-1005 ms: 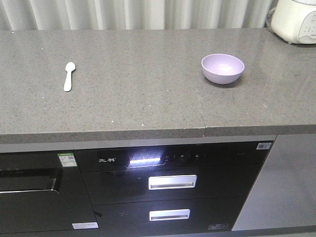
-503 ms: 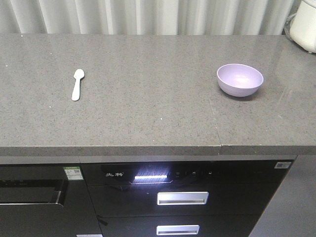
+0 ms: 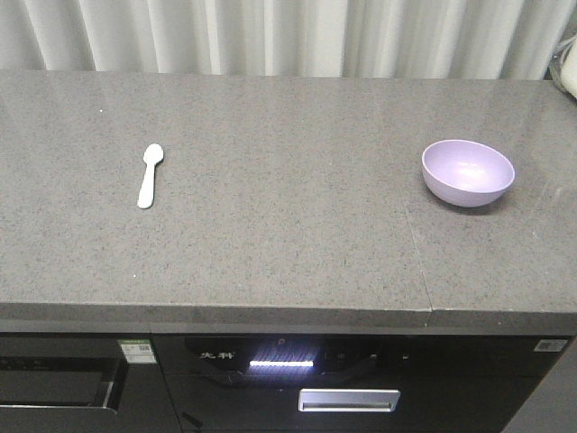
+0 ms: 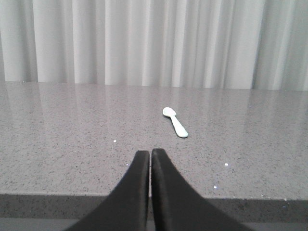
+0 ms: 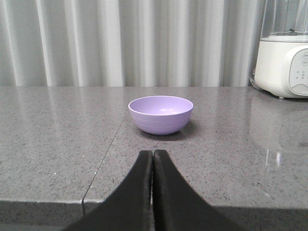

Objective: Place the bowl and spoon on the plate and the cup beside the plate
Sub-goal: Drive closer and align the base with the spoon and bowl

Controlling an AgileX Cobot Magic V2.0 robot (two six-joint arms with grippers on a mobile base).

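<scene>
This is a kitchen. A long grey speckled stone counter runs in front of a pale pleated curtain. Under it sit built-in black appliances, one with a lit display strip and a metal drawer handle. A white countertop appliance stands at the right end, and a bowl and a spoon lie on the counter.
</scene>
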